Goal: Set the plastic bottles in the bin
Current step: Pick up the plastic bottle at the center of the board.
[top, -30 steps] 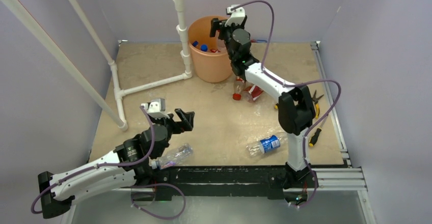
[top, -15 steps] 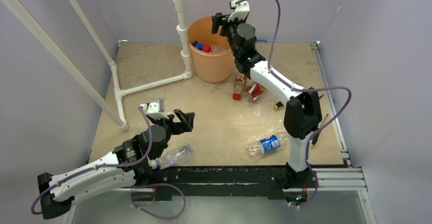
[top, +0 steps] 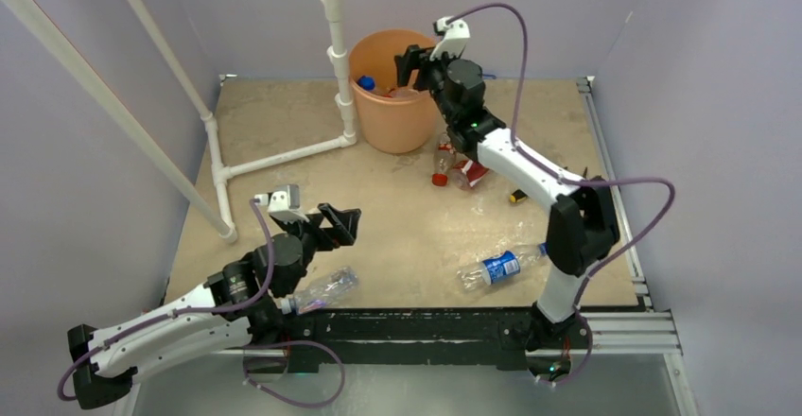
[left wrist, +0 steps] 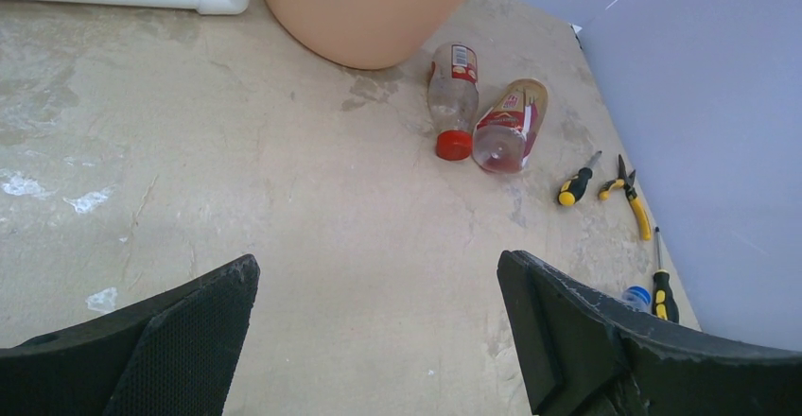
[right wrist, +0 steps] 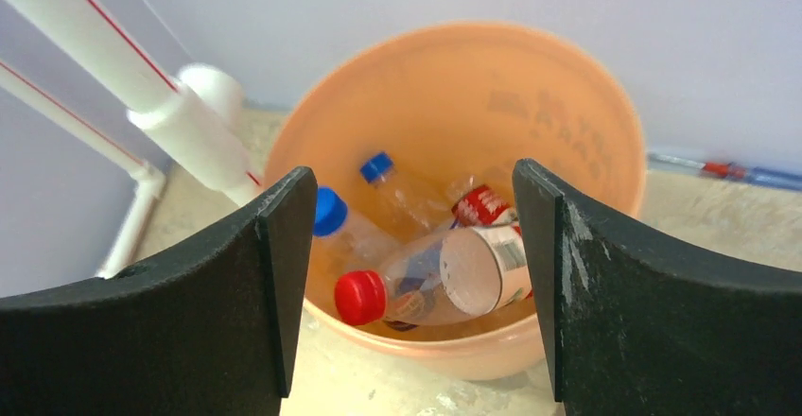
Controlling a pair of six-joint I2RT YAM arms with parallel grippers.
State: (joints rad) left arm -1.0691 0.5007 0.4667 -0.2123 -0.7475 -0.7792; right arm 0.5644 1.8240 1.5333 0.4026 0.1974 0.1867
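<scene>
Underneath — stained beige tabletop (top: 397, 208), lilac walls (top: 246, 9)

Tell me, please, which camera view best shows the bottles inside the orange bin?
The right wrist view: it looks straight into the bin, showing the bottles with two blue caps and one red. The top external view shows mainly a blue cap over the rim; the left wrist view shows just the bin's outer wall.
</scene>
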